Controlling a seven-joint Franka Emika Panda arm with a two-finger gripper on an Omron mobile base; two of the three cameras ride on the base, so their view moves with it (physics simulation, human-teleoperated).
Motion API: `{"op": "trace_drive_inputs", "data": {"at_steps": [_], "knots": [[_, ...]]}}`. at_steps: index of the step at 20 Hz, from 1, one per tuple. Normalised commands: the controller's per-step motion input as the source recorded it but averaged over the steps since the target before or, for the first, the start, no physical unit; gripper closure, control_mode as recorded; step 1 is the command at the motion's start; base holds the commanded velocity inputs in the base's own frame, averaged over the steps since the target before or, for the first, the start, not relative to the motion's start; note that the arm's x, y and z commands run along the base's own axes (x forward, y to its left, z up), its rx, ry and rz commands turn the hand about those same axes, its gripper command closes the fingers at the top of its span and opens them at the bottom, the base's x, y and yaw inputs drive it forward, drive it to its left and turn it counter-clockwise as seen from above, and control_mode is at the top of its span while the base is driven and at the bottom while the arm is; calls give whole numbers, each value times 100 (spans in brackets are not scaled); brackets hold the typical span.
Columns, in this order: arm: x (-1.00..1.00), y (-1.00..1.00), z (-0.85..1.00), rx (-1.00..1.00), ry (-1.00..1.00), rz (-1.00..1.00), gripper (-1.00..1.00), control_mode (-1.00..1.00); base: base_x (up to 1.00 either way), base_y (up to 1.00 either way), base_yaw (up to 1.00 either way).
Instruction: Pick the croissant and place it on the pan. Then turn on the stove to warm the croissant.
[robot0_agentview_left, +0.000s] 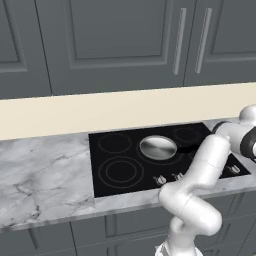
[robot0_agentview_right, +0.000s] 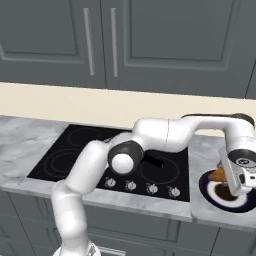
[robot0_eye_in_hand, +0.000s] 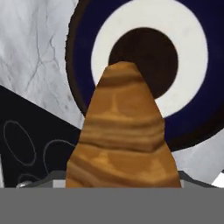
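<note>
The croissant (robot0_eye_in_hand: 124, 140) is a golden-brown striped lump that rises close before the hand camera and covers the fingertips. From the right base it shows as a small orange piece (robot0_agentview_right: 218, 174) at the tip of my gripper (robot0_agentview_right: 223, 178), which is shut on it just above a dark blue and white plate (robot0_agentview_right: 209, 193). The silver pan (robot0_agentview_left: 158, 147) sits on the black stove (robot0_agentview_left: 120, 170) at a rear middle burner, far left of the gripper. The stove (robot0_agentview_right: 60, 160) has silver knobs (robot0_agentview_right: 131, 185) along its front.
The plate (robot0_eye_in_hand: 83, 65) lies on the marble counter (robot0_agentview_right: 205, 150) right of the cooktop. My arm (robot0_agentview_right: 165, 135) stretches across the stove's right half. Grey cabinets (robot0_agentview_left: 125, 40) and a cream backsplash stand behind. More marble counter (robot0_agentview_left: 45, 175) lies left of the stove.
</note>
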Motion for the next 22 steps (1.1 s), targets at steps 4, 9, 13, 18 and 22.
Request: {"op": "trace_drive_inputs", "data": {"at_steps": [4,9,13,18,22], "knots": [[-16,100,52,-14,-5,13,100,-100,0,0,0],[-19,90,70,-23,0,16,100,-100,0,0,0],[-27,96,23,-19,-5,23,100,-100,0,0,0],[-40,100,0,-12,-24,23,100,-100,0,0,0],[-42,91,17,-7,-21,20,100,-100,0,0,0]]}}
